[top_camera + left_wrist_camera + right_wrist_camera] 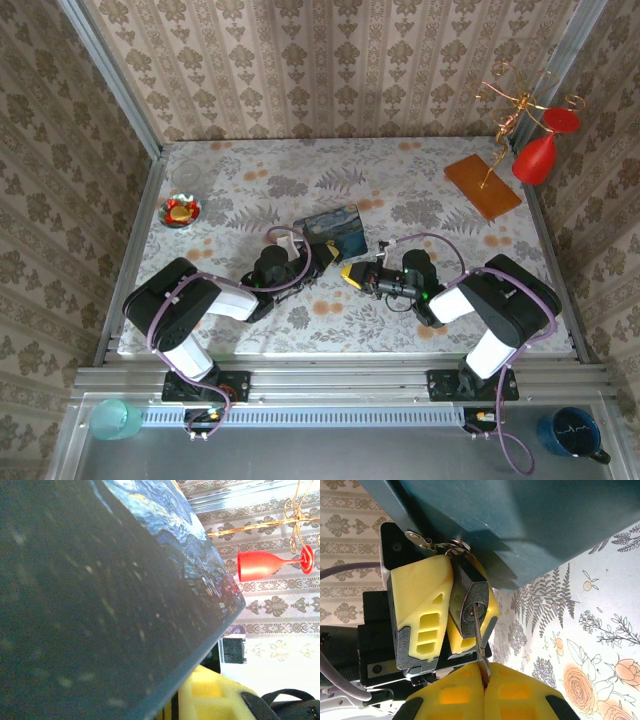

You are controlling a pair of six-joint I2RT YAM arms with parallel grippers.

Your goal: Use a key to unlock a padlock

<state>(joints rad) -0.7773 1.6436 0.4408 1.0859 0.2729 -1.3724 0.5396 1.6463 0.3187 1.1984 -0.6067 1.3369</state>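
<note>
In the right wrist view the tiny dark padlock (pixel 472 605) is pinched between the yellow fingers (pixel 420 605) of my left gripper, its keyhole facing the camera. Its silvery shackle (pixel 457 546) hooks into a metal hasp under the blue starry-night box (pixel 530 520). A thin key (pixel 478 635) sits in the keyhole, and my right gripper (pixel 484 677) is shut on the key's head. From above, the left gripper (pixel 310 262) and right gripper (pixel 350 274) meet tip to tip just in front of the box (pixel 333 228). The box's dark side (pixel 100 605) blocks most of the left wrist view.
A red dish (pixel 181 211) and a glass bowl (pixel 187 177) sit at the far left. A wooden board (pixel 482 186) with a gold wire stand and a red goblet (pixel 537 158) stands at the back right. A teal cup (pixel 115 418) and a blue mug (pixel 570 432) lie off the table's near edge.
</note>
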